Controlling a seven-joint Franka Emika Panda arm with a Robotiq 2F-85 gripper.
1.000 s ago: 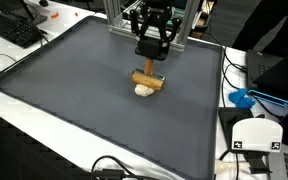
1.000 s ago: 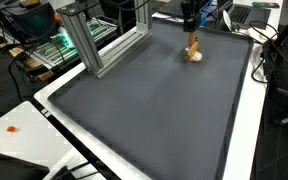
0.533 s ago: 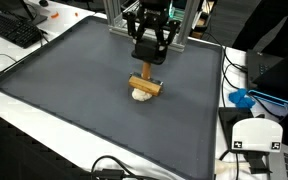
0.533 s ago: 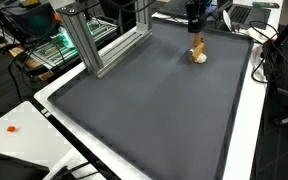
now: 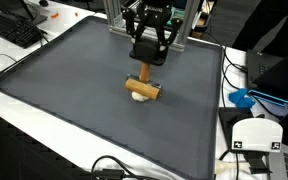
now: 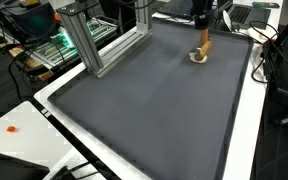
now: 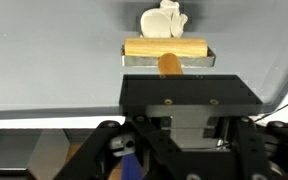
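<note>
A dark grey mat (image 5: 64,95) covers a white table (image 6: 24,150). A black keyboard (image 5: 12,30) lies at one corner, an aluminium frame (image 6: 92,40) stands at the back, and cables (image 5: 109,166) trail along the edges.

Wooden bar (image 5: 143,88) over a lump (image 5: 138,97), directly under the gripper (image 5: 146,60), on the mat (image 5: 64,90), with a metal frame (image 5: 112,20) standing at the mat's edge behind
</note>
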